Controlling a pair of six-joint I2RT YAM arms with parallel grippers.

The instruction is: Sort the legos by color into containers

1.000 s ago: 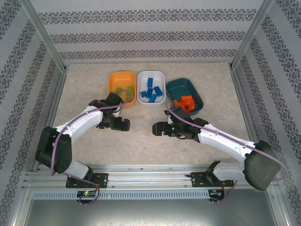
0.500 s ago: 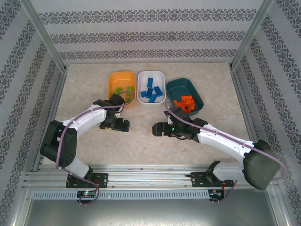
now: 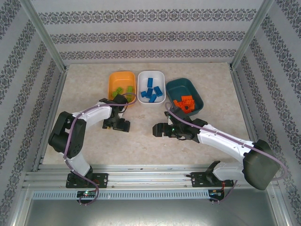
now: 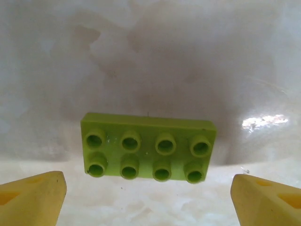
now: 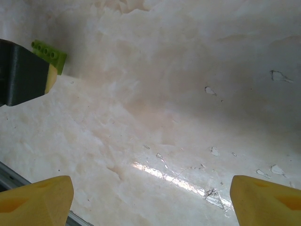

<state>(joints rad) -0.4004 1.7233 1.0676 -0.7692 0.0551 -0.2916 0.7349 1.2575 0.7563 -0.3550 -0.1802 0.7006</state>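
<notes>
The left end effector (image 4: 148, 197) is positioned low over the surface (image 3: 141, 148), just in front of the orange tub (image 3: 121, 79). Its yellow fingertips (image 4: 35, 195) stand wide apart. One lime green brick (image 4: 148, 147) lies studs-up on the surface between and just ahead of them, with clear space on both sides and no contact with either tip. The right end effector (image 5: 150, 200) is near the middle of the surface, well apart from the tubs, with its fingertips likewise spread and nothing between them. The orange tub contains green bricks (image 3: 123, 90). The white tub (image 3: 151, 72) contains blue bricks (image 3: 151, 92). The dark teal tub (image 3: 181, 88) contains orange bricks (image 3: 184, 102).
</notes>
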